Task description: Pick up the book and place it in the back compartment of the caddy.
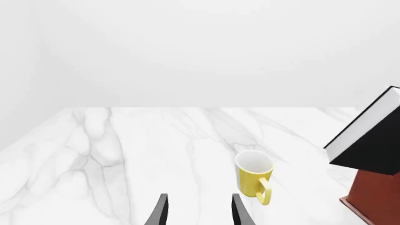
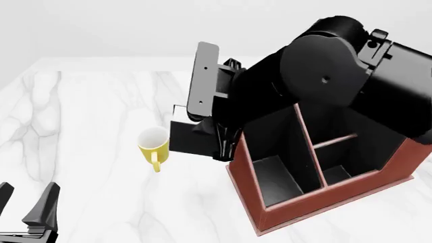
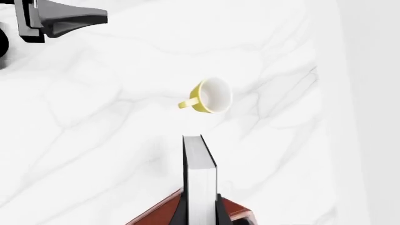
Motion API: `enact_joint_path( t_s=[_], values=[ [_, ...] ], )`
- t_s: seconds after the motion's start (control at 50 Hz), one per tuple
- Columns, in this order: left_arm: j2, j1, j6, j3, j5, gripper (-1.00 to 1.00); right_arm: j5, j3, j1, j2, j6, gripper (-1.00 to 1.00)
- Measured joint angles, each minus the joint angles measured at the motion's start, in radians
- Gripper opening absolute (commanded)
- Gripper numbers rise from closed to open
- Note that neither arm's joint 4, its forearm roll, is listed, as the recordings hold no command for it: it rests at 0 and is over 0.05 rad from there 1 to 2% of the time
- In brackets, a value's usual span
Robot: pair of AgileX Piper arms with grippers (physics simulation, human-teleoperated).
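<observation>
- One book [image 3: 200,178], black-covered with white page edges, is clamped between the fingers of the right gripper [image 3: 200,213]; the jaws are closed on its two covers, and it sticks out past the fingertips, tilted.
- From the left wrist view the book [image 1: 368,133] hangs clear of the table, over the near upper edge of the caddy [image 1: 372,194].
- One caddy [image 2: 297,205], reddish-brown with a black interior; three divided compartments can be counted in the front view, the rest hidden by the right arm.
- One yellow mug [image 2: 155,145] stands upright on the marble table [image 2: 88,152], beyond the book's free end and apart from it.
- The left gripper [image 2: 28,212] has its fingers spread with nothing between them; the mug [image 1: 254,178] sits well away from its fingertips, ahead and off to the right.
</observation>
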Motion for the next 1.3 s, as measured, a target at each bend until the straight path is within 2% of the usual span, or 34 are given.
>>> enact_joint_path(
  t_s=[0.26, 0.44, 0.66, 0.88, 1.06, 1.3],
  values=[
    [0.0, 0.0, 0.0, 0.0, 0.0, 1.0, 0.116, -0.052, 0.014, -0.107, -0.037, -1.0],
    [0.0, 0.0, 0.0, 0.0, 0.0, 1.0, 0.132, -0.009, -0.005, -0.194, -0.121, -1.0],
    [0.0, 0.0, 0.0, 0.0, 0.0, 1.0, 0.093, 0.123, -0.041, -0.32, -0.271, -1.0],
    [0.0, 0.0, 0.0, 0.0, 0.0, 1.0, 0.104, 0.166, -0.068, -0.387, -0.356, -1.0],
    [0.0, 0.0, 0.0, 0.0, 0.0, 1.0, 0.132, 0.168, -0.107, -0.407, -0.401, -1.0],
    [0.0, 0.0, 0.0, 0.0, 0.0, 1.0, 0.215, 0.153, -0.202, -0.409, -0.477, -1.0]
  ],
)
